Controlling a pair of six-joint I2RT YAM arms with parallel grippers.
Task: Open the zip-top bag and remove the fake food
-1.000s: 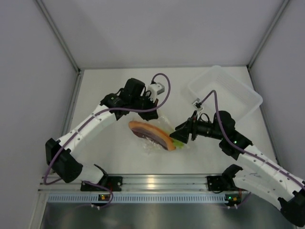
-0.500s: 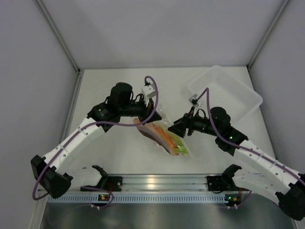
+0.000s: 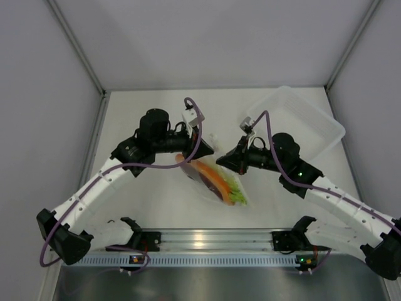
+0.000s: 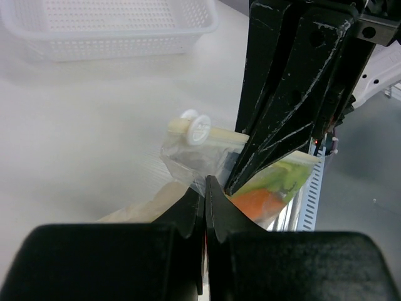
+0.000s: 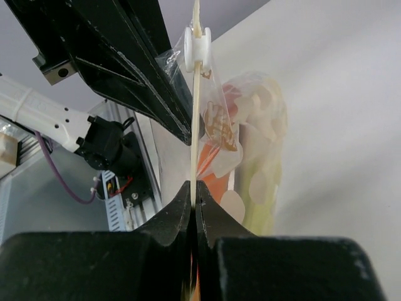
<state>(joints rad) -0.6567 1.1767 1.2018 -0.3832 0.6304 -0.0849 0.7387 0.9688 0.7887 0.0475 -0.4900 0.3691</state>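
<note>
The zip-top bag (image 3: 202,188) hangs above the table between my two grippers. Through it show the fake food's orange and dark-red wedge (image 3: 210,176) and its pale green stalk (image 3: 237,192). My left gripper (image 3: 204,149) is shut on the bag's clear corner (image 4: 188,164), just below the zip strip. The white slider (image 4: 197,128) sits on that strip. My right gripper (image 3: 221,158) is shut on the zip strip's edge (image 5: 195,125), with the slider (image 5: 195,45) above its tips. The two grippers' fingers nearly touch.
A translucent perforated tray (image 3: 311,128) stands at the back right, and the left wrist view shows its wall (image 4: 106,39). Grey walls close in the table on three sides. An aluminium rail (image 3: 207,239) runs along the near edge.
My right gripper moved left to the bag and shut on its zip edge. My left arm lifted the bag off the table and swung it upright.
</note>
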